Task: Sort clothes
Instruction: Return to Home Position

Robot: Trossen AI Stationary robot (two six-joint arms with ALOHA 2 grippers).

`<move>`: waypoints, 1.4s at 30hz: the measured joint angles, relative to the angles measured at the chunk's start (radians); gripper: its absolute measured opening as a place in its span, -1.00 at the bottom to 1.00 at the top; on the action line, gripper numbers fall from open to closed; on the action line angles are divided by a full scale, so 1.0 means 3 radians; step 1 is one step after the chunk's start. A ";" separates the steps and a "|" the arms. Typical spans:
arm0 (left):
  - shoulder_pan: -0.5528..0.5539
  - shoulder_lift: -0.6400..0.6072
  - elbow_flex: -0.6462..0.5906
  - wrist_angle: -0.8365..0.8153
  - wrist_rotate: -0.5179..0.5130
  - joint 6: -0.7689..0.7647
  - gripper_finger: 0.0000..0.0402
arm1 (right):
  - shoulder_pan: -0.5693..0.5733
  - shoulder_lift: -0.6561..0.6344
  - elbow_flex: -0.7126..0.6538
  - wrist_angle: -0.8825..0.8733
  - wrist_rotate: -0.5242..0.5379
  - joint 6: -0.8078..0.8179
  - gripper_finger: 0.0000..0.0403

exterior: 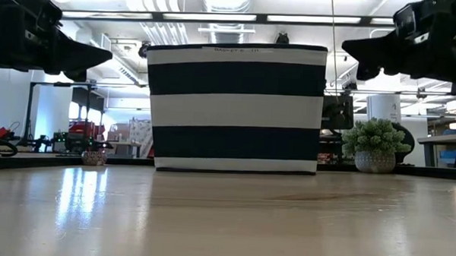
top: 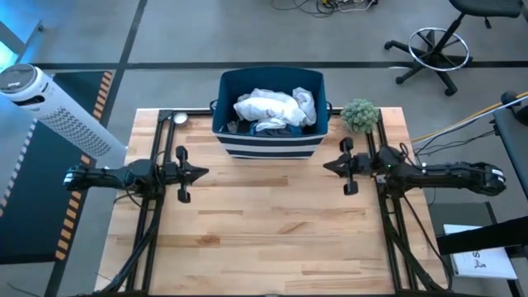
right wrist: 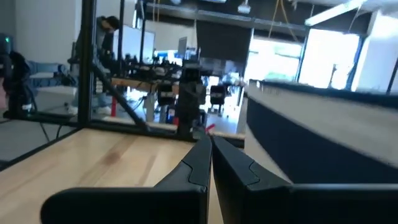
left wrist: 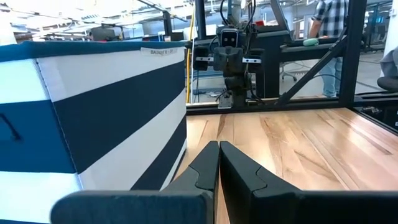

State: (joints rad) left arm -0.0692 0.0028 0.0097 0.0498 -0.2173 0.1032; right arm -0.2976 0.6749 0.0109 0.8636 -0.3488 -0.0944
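The clothes (top: 272, 109) lie heaped inside the navy bin with white stripes (top: 268, 142) at the table's far middle: white pieces on top, a dark piece below them. My left gripper (top: 205, 172) hovers shut above the table, left of the bin, pointing toward the table's right edge. My right gripper (top: 327, 166) hovers shut right of the bin, pointing toward the left edge. In the left wrist view the shut fingers (left wrist: 219, 149) sit beside the bin's wall (left wrist: 118, 112). In the right wrist view my right gripper (right wrist: 210, 142) holds nothing.
A small green fuzzy plant (top: 360, 115) in a pot stands at the far right, beside the bin. A small round metal thing (top: 178, 118) lies at the far left corner. Bare wood (top: 272, 231) stretches from the bin to the near edge. A person stands beyond the table (left wrist: 329, 25).
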 joint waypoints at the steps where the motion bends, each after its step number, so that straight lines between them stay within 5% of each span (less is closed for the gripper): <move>1: 0.0000 -0.0001 0.0000 0.0000 0.0000 0.0001 -1.00 | 0.0018 -0.0033 0.0000 -0.0050 0.0004 -0.0001 -1.00; 9: 0.0000 -0.0009 -0.0001 0.0000 -0.0013 0.0010 -1.00 | 0.0113 -0.0637 0.0000 -0.0461 0.0025 -0.0158 -1.00; 21: 0.0001 -0.0006 -0.0003 0.0000 -0.0035 0.0003 -1.00 | 0.0113 -0.2232 0.0005 -0.1628 0.0044 -0.0120 -1.00; 33: 0.0005 -0.0005 0.0010 -0.0022 -0.0156 0.0028 -1.00 | 0.0127 -0.2248 0.0079 -0.2134 0.0627 -0.0170 -1.00; 42: 0.0003 0.0001 0.0010 -0.0025 -0.0161 -0.0034 -1.00 | 0.0127 -0.2210 0.0005 -0.2317 0.0650 -0.0066 -1.00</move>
State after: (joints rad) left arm -0.0684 0.0030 0.0128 0.0422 -0.2656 0.0929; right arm -0.2596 0.0118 0.0124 0.1685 -0.1539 -0.1143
